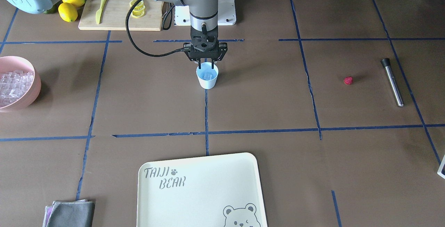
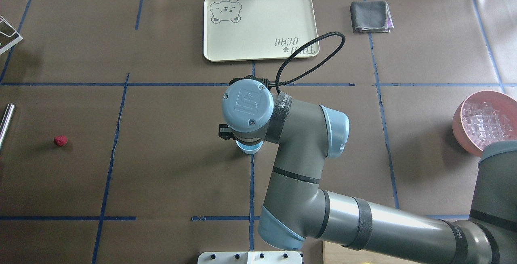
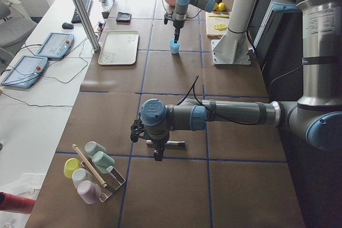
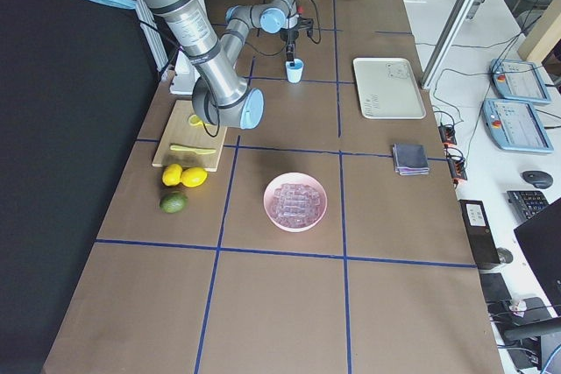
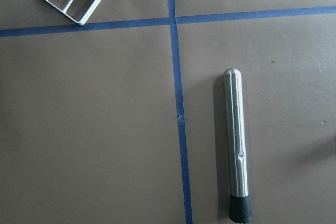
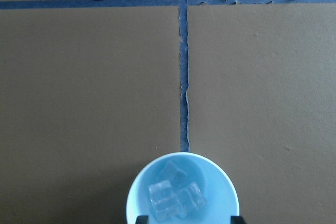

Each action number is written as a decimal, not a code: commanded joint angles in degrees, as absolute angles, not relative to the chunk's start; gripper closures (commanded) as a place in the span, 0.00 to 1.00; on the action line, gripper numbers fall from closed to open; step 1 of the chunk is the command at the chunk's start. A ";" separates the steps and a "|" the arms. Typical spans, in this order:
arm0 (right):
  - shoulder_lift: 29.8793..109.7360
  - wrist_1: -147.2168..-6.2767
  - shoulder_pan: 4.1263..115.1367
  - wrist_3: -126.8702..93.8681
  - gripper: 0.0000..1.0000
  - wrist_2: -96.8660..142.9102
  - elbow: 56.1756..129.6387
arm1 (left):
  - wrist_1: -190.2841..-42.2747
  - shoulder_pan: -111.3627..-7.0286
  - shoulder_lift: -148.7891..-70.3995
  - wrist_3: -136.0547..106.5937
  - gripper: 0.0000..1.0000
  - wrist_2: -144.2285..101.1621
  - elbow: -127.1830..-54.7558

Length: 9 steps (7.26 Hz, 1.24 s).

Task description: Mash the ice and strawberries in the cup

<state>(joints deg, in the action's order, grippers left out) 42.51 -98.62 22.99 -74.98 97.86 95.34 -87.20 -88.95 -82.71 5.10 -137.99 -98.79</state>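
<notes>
Found right gripper (image 1: 206, 66) pointing straight down over cup (image 1: 207, 78) at mid-table. Noted its jaws released, spread nearly as wide as the cup's mouth, with nothing held between them. Saw fingertips (image 6: 139, 219) at the two sides of the rim in the wrist view; could not tell whether touching it. Counted about three pieces of ice (image 6: 174, 199) lying in the cup's bottom.

Logged strawberry (image 1: 348, 80) alone on the table, well apart from the cup, toward the robot's left. Marked muddler (image 1: 393, 81) lying flat near the strawberry on its far side from the cup, black cap toward the robot.

Spotted left gripper (image 3: 158, 155) only in the side view, hanging low by the muddler; could not tell jaws parted or closed.

Recorded pink bowl (image 1: 33, 91) with more ice at the robot's right, well apart from the cup. Noted tray (image 1: 208, 185) and cloth (image 1: 71, 215) on the operators' side, board (image 1: 114, 11) and lemons (image 1: 67, 11) near the base.
</notes>
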 commanded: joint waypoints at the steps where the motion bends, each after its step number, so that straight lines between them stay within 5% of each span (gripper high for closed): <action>1: 42.45 -98.61 23.90 -74.27 0.02 98.00 96.40 | -87.19 -88.95 -82.71 5.10 0.00 -137.90 -98.79; 5: 49.27 -98.88 42.66 -56.41 0.01 114.57 99.48 | -87.19 -88.95 -83.05 4.57 0.00 -137.20 -100.19; 9: 68.95 -98.88 63.85 -22.15 0.01 128.22 106.52 | -91.30 -88.95 -86.48 4.48 0.00 -137.29 -99.93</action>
<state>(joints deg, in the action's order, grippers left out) 63.35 -98.91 57.74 -33.15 124.91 105.61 -89.03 -88.95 -85.82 4.56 -137.31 -100.01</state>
